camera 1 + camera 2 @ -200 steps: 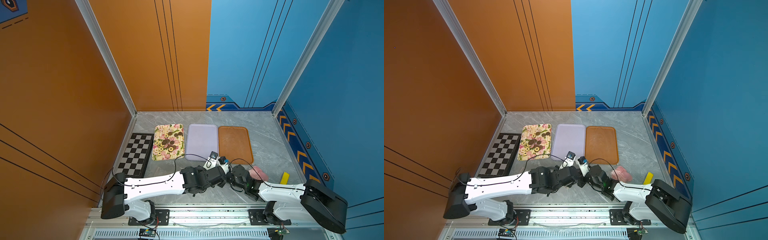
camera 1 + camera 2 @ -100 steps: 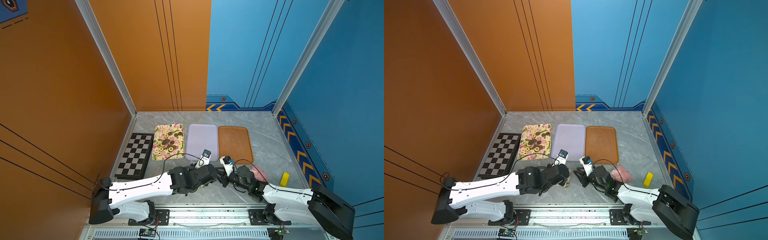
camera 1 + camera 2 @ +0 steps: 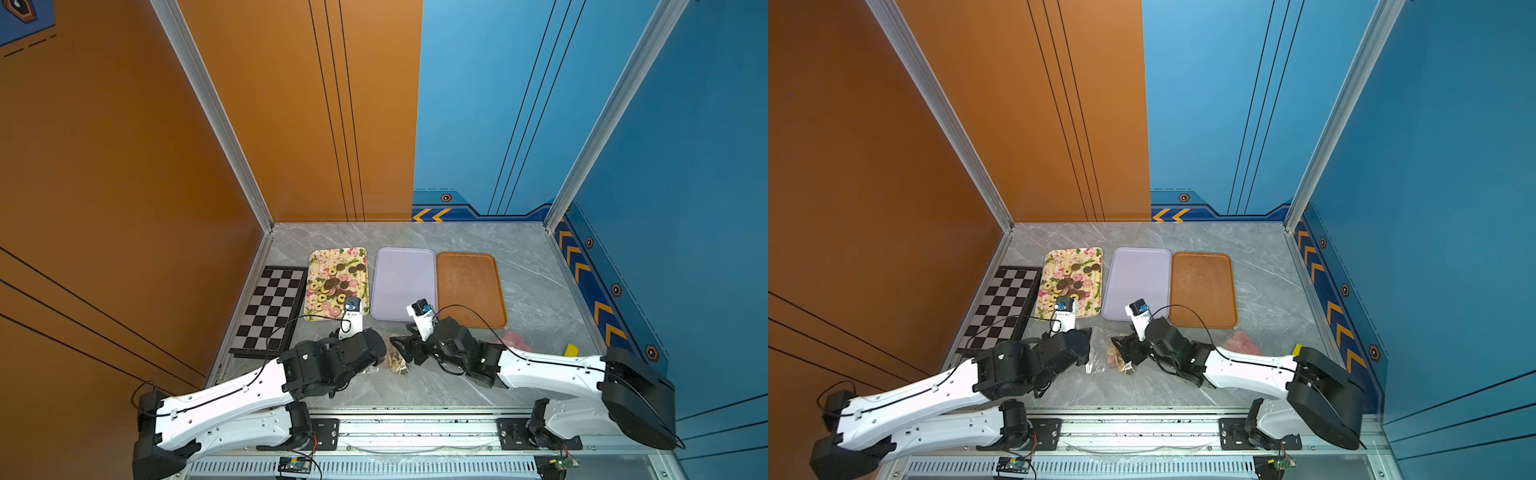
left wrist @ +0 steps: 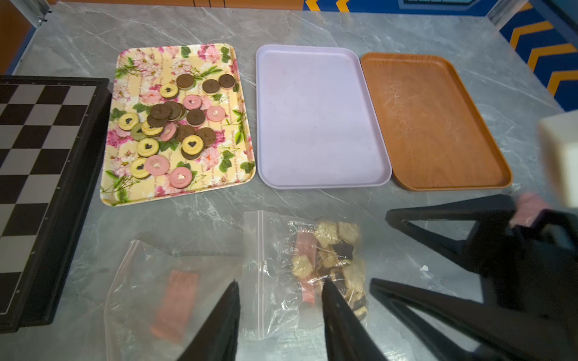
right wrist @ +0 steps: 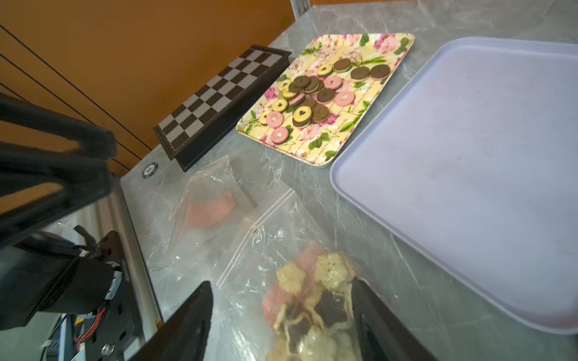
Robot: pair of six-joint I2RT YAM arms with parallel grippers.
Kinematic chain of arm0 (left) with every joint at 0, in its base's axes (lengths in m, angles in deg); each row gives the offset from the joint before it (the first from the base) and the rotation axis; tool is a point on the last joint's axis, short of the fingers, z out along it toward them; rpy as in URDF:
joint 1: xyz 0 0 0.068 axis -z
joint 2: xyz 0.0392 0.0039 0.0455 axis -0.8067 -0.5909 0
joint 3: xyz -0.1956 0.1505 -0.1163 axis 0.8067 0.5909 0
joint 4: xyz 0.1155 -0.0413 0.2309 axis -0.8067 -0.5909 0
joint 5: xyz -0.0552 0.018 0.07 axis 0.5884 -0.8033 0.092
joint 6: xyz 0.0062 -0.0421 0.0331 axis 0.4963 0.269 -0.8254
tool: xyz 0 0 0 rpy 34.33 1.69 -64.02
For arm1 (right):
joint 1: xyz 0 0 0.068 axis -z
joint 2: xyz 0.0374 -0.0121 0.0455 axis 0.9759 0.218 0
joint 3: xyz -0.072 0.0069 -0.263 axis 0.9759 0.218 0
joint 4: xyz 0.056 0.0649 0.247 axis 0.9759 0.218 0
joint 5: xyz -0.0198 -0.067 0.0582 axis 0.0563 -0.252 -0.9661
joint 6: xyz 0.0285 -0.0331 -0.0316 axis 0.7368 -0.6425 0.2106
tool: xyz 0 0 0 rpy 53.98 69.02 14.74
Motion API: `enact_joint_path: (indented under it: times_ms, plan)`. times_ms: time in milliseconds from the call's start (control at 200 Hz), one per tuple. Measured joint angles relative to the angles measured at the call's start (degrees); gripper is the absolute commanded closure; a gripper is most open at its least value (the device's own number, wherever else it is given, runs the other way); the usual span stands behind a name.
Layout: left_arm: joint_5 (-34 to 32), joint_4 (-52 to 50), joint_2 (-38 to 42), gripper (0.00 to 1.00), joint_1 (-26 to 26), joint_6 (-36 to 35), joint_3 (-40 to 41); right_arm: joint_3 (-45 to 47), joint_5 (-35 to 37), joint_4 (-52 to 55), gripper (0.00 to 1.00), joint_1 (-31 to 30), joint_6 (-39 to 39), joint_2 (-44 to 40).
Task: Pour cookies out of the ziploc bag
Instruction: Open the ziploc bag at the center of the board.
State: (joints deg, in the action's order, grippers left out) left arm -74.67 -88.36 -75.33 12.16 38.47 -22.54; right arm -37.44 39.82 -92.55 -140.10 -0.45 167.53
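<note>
Cookies (image 4: 331,250) are bunched at one end of the ziploc bag (image 4: 272,237). The bag lies flat on the worktop (image 4: 219,203), in the lower middle of the left wrist view, just in front of the bare purple tray (image 4: 312,118).

The left gripper (image 4: 280,284) has its jaws apart over the zip end and holds nothing. The right gripper (image 5: 281,283), low in the right wrist view, is spread wide around the cookie end and holds nothing too.

Things could go wrong from here:
- If the right gripper squeezes the lump, cookies may crack.
- The plastic looks thin and slippy, so a pinch may slide off.
- A second bag (image 4: 150,275) with only a pink slip inside lies just beside it on the left, and the left gripper could grab that one by mistake.
- If the bag tips before it is over a tray, cookies will spill onto the worktop.
- Whether the zip is open cannot be told.
</note>
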Motion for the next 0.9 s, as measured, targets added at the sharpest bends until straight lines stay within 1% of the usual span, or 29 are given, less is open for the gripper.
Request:
enact_joint_path:
  times_ms: [95, 140, 235, 360, 521, 641, 671, 751, 901]
  plan:
    - [-2.6, -0.98, 6.73, 0.53, -0.33, 1.14, 0.07, -8.52, 4.92, 2.45, 0.27, -3.67, 1.84, 10.19]
    - [-3.89, -1.22, 9.25, 0.5, -0.59, 1.46, 0.04, -12.13, 6.8, 3.23, 0.27, -4.87, 2.69, 14.78]
    - [-6.1, -2.27, 13.14, 0.36, -1.51, 1.68, -0.9, -18.18, 10.08, 6.19, 0.26, -6.82, 4.11, 22.21]
    - [-7.28, -3.23, 14.05, 0.26, -3.15, 0.2, -3.43, -26.62, 15.65, 13.42, 0.24, -8.44, 5.38, 28.74]
    - [-7.26, -4.02, 14.86, 0.25, -4.35, -1.2, -4.35, -35.71, 23.56, 21.68, 0.24, -9.79, 6.73, 32.22]
    - [-7.13, -4.35, 16.68, 0.25, -4.87, -1.95, -4.24, -41.31, 27.61, 27.34, 0.36, -10.29, 7.54, 34.29]
    - [-7.1, -4.46, 17.18, 0.25, -4.92, -1.97, -4.13, -42.58, 28.46, 28.57, 0.38, -10.43, 7.67, 35.08]
    - [-6.95, -4.74, 18.21, 0.25, -5.11, -1.99, -3.85, -44.52, 29.9, 31.04, 0.37, -10.62, 8.04, 36.85]
    - [-6.67, -5.11, 18.78, 0.25, -5.16, -2.47, -3.65, -45.0, 30.64, 35.34, 0.37, -10.82, 8.98, 39.26]
